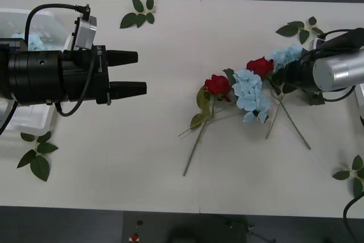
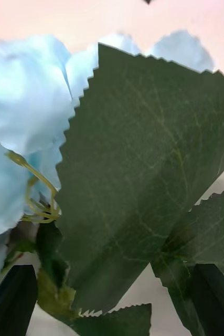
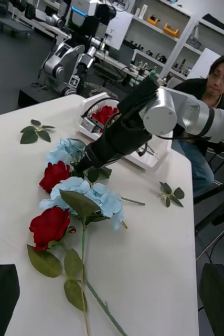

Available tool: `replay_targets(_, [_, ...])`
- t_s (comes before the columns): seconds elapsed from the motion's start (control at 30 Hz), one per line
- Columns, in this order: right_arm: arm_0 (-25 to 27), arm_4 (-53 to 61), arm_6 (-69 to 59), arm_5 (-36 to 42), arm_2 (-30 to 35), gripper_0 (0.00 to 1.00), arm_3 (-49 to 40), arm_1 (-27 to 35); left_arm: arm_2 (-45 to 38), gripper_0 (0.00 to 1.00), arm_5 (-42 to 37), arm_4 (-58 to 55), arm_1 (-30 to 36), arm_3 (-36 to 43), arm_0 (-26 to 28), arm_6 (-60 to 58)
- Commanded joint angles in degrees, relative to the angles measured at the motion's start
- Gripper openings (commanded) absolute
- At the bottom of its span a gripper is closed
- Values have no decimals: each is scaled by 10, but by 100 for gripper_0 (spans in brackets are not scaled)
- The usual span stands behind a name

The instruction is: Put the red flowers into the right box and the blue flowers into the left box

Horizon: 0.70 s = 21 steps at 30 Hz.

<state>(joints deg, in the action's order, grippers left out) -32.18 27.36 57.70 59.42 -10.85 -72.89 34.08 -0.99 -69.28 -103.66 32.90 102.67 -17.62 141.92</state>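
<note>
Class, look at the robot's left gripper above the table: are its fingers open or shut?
Open. The left gripper hovers with a clear gap between its two black fingers, holding nothing.

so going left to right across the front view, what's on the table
left box → left gripper → red rose → blue flower cluster → second red rose → right gripper

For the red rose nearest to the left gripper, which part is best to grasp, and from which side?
Probably the bare stem farther down, below the red rose's leaves, coming straight down with the fingers across it. The stem lies clear of the leaves there, while a blue flower touches the head.
</note>
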Motion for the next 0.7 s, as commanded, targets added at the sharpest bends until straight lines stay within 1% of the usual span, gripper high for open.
replay_targets(0.03, [-24, -18, -21, -28, -19, 86, 37, -2, -5, 100, -8, 9, 9, 14, -10, 15])
replay_targets(0.17, [-38, -18, -21, -77, -44, 86, 89, -9, -5, 100, -8, 49, 12, 38, -11, 4])
replay_targets(0.33, [-58, -13, -13, -127, -44, 86, 152, -28, -5, 100, -8, 51, 12, 39, -12, -3])
replay_targets(0.43, [-69, -11, -7, -141, -44, 86, 175, -36, -5, 100, -8, 51, 12, 39, -12, -5])
replay_targets(0.5, [-73, -11, -3, -143, -44, 79, 186, -38, -5, 100, -8, 52, 12, 39, -12, -6])
replay_targets(0.57, [-75, -11, -2, -143, -44, 46, 190, -40, -5, 100, -8, 52, 12, 39, -11, -7])
replay_targets(0.6, [-76, -13, -2, -142, -44, 19, 190, -40, -5, 100, -8, 52, 12, 39, -12, -7])
replay_targets(0.63, [-77, -14, -2, -143, -44, 8, 190, -40, -5, 100, -8, 52, 12, 39, -11, -7])
replay_targets(0.67, [-76, -13, -2, -142, -43, 0, 189, -40, -4, 100, -8, 52, 12, 39, -12, -7])
replay_targets(0.7, [-77, -13, -2, -142, -41, 0, 190, -39, -4, 100, -8, 52, 12, 39, -12, -7])
